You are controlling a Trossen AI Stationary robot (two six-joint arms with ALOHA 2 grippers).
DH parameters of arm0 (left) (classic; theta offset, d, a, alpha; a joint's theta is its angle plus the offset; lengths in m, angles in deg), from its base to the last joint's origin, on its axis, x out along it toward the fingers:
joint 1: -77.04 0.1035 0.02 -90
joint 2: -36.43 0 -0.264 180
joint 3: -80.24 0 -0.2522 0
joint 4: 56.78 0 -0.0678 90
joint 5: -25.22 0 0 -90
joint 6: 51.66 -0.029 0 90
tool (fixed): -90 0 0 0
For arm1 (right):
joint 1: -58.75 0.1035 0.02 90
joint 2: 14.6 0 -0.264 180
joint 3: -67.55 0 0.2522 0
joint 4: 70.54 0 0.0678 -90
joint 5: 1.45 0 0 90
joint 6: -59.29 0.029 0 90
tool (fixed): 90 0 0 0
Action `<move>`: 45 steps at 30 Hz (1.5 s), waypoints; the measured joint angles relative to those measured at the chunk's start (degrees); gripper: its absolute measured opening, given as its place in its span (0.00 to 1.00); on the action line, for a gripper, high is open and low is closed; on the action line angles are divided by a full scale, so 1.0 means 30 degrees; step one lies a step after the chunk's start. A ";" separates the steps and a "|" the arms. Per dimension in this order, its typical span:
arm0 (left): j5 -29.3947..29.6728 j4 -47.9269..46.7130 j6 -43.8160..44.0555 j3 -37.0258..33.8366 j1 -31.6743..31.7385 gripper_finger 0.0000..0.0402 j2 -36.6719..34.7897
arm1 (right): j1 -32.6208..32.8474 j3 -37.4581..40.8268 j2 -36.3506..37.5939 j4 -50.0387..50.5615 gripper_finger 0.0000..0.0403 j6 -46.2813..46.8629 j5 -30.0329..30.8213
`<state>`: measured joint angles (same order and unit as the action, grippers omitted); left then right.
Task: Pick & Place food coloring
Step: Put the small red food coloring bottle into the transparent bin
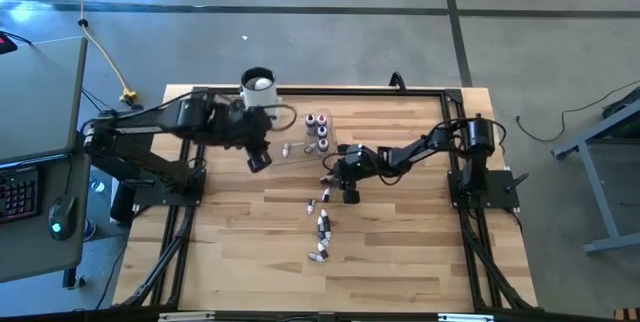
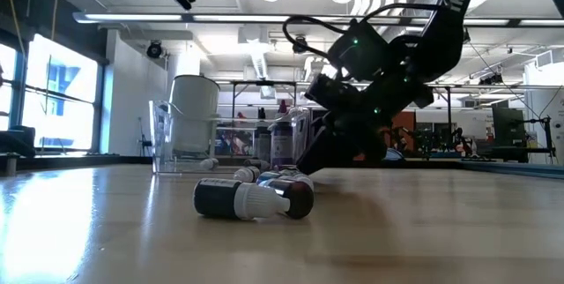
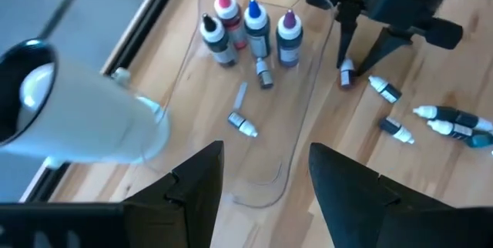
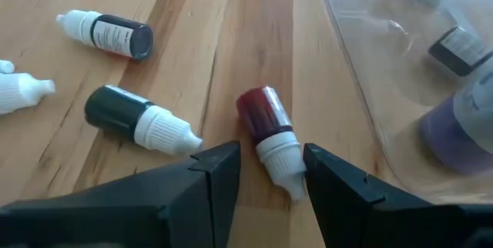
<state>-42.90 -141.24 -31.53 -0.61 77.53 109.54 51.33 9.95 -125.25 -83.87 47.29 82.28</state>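
Note:
The food coloring bottles are small droppers with whitish tips and four larger bottles with black, pink, blue and purple tips. Several stand or lie in the clear tray (image 3: 266, 172) (image 1: 318, 132); several more lie loose on the wood (image 1: 322, 225) (image 2: 238, 198). One red bottle (image 4: 266, 117) (image 3: 347, 77) lies on its side next to the tray's edge. My right gripper (image 4: 271, 154) (image 1: 338, 177) is low over it and open, slanting down, one finger on each side of its white cap (image 4: 283, 159); I see no touch. My left gripper (image 3: 266, 163) (image 1: 258, 159) hangs open, with nothing between its fingers, high above the tray's left end.
A tall white cup (image 1: 258, 87) (image 3: 77, 117) stands at the tray's far left corner, at the left side of my left gripper's view. A dark green bottle (image 4: 131, 118) and a dark one (image 4: 112, 35) lie close beside the red one. Bare wood lies toward the near edge.

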 joint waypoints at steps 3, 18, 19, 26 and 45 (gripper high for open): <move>0.1759 -0.0671 0.1851 0.0000 -0.1731 0.47 -0.0002 | -0.0030 0.0014 -0.0010 -0.0245 0.34 -0.0004 -0.0262; 0.7322 -0.1593 1.3191 -0.4278 -0.9807 0.47 0.0115 | 0.0636 0.0008 0.0097 -0.1085 0.15 0.2770 -0.0748; 0.7346 -0.1493 1.4220 -0.4828 -1.0130 0.47 0.0115 | 0.0949 -0.0164 0.0296 -0.0974 0.16 0.3194 -0.0360; 0.7327 0.1356 1.7378 -0.8360 -1.0811 0.47 0.0137 | 0.3083 -0.4411 0.1873 0.3102 0.15 0.1213 0.6427; 0.7547 0.2646 1.7417 -0.9500 -1.0806 0.47 0.0129 | -0.1081 -1.5959 -0.1317 1.3608 0.17 -0.2467 0.6313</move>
<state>-20.26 -133.30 20.72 -29.12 45.11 109.92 48.09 -37.92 -129.20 -43.05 39.89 101.22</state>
